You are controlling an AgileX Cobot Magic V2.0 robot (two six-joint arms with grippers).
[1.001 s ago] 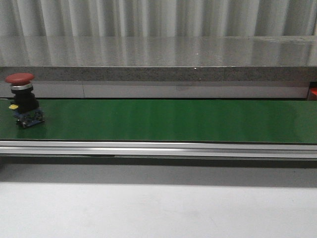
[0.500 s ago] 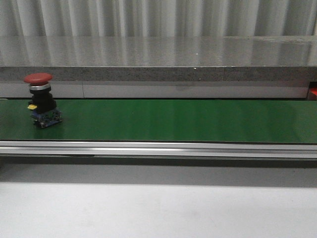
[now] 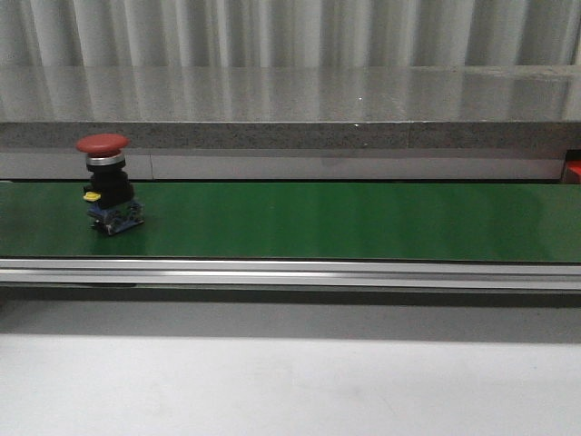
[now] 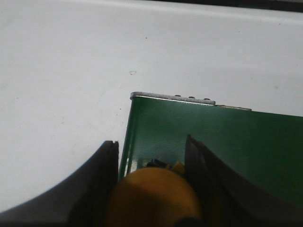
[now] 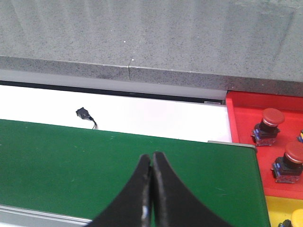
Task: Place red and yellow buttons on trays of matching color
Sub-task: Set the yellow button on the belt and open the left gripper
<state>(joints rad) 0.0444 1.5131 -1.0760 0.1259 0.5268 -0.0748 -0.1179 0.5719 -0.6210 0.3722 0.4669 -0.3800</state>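
A red-capped button (image 3: 107, 182) stands upright on the green conveyor belt (image 3: 345, 222), at its left part. In the left wrist view my left gripper (image 4: 150, 141) has its fingers on either side of a yellow-capped button (image 4: 151, 194), over the end of the belt (image 4: 227, 142). The button is blurred and close to the camera. My right gripper (image 5: 152, 155) is shut and empty above the belt (image 5: 71, 161). Beside it are the red tray (image 5: 241, 118), which holds two red buttons (image 5: 267, 125), and the yellow tray (image 5: 279, 208). Neither gripper shows in the front view.
A grey stone ledge (image 3: 290, 109) runs behind the belt, and an aluminium rail (image 3: 290, 272) runs along its front. A small black part with wires (image 5: 83, 113) lies on the white surface behind the belt. The red tray's corner (image 3: 574, 170) shows at the far right.
The red button has travelled rightward along the belt, from the far left edge to further in.
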